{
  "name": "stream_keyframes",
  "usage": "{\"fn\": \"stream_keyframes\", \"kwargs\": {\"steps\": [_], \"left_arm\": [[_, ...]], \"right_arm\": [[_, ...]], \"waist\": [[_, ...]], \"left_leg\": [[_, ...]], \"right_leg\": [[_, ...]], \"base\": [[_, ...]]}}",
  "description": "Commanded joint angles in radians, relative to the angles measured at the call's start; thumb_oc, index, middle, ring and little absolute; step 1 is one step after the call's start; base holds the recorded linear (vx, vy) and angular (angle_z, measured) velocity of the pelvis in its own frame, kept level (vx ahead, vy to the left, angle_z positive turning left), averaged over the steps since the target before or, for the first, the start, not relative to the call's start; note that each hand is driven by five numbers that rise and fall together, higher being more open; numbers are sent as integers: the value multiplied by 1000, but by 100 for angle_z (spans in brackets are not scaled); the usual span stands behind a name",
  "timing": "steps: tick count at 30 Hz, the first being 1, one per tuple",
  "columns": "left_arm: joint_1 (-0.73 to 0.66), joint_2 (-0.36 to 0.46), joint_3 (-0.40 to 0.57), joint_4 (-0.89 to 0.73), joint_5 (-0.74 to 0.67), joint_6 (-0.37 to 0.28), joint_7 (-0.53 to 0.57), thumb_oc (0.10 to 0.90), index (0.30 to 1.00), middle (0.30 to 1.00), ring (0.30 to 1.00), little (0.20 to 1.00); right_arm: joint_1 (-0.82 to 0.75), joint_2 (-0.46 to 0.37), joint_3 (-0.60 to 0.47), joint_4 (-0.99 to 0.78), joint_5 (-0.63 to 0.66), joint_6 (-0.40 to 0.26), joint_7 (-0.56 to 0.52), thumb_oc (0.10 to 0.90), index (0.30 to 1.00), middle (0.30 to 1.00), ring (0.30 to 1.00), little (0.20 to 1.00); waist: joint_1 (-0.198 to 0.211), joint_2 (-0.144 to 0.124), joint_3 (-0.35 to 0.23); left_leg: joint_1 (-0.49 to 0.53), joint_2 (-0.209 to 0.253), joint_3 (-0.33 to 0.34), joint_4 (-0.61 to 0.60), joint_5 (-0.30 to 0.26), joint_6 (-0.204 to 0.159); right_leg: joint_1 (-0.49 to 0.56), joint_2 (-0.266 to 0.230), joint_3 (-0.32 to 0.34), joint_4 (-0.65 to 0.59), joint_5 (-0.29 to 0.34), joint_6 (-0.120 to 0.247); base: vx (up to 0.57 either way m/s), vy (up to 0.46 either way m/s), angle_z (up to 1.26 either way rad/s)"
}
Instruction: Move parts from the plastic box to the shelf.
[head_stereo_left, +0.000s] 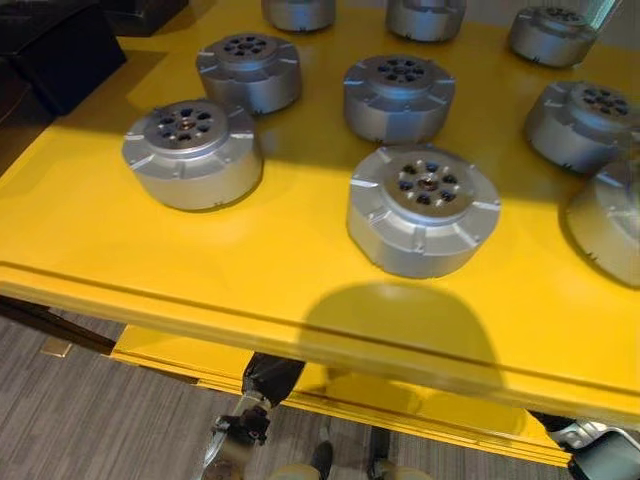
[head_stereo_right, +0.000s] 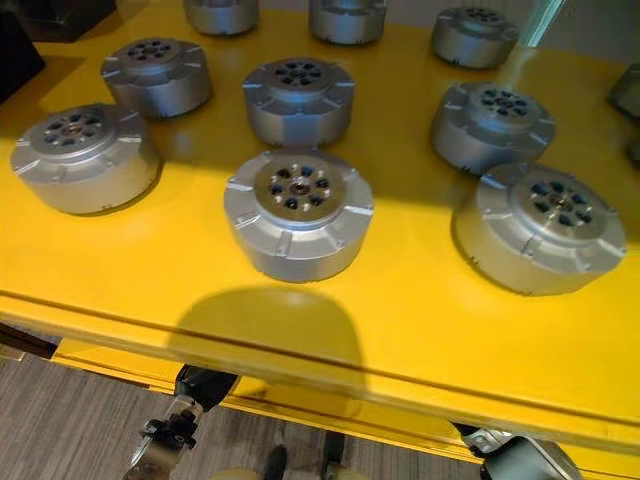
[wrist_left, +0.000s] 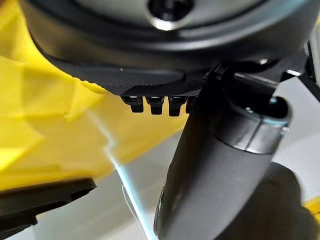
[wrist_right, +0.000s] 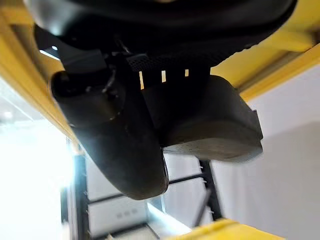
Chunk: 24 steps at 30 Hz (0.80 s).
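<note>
Grey parts (head_stereo_left: 422, 208) on yellow shelf (head_stereo_left: 250, 270).

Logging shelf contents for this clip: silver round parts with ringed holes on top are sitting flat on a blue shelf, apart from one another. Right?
Not quite: the shelf is yellow, not blue, as the left eye view shows. The rest stands: the silver round parts, such as the nearest one and the one to its left, sit flat and apart from one another.

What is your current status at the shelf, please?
Left hand and right hand low beneath yellow shelf, holding nothing seen. Silver parts sit upright on shelf. Nothing obstructing.
</note>
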Motion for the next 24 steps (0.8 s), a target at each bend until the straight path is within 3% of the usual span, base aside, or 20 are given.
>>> {"fn": "stream_keyframes", "kwargs": {"steps": [1,18,22,23,24], "left_arm": [[-82,3,-26,-92,-8,-35,-82,900,1000,1000,1000,1000],[-68,27,-24,-142,7,-3,-21,900,1000,1000,1000,1000],[-92,63,-27,-146,49,-14,-25,900,1000,1000,1000,1000],[-106,65,-26,-134,36,-16,-37,900,1000,1000,1000,1000],[-129,64,-25,-135,34,4,-41,900,1000,1000,1000,1000]], "right_arm": [[-42,67,-87,-128,120,-16,-76,400,300,300,300,300],[17,73,-91,-136,137,61,-83,400,300,300,300,300],[-36,78,-75,-96,129,73,-83,400,300,300,300,300],[-41,71,-75,-99,115,71,-86,400,300,300,300,300],[-35,66,-83,-114,96,91,-88,400,300,300,300,300]], "waist": [[3,-19,-74],[-16,-7,-68],[-22,19,-24],[-28,24,-11],[-44,27,-1]], "left_leg": [[-61,47,78,-4,-24,-21],[-22,47,128,-4,-38,0],[-58,45,123,22,-18,9],[-80,43,148,64,-27,9],[-101,66,228,111,-35,-1]], "right_leg": [[108,-37,-82,1,-102,92],[151,-31,-97,18,-130,76],[95,-21,-101,122,-180,46],[82,-30,-115,137,-182,45],[76,-49,-155,147,-182,44]], "base": [[20,-26,-9],[37,-45,-2],[-118,-132,6],[-242,-54,4],[-296,0,59]]}}
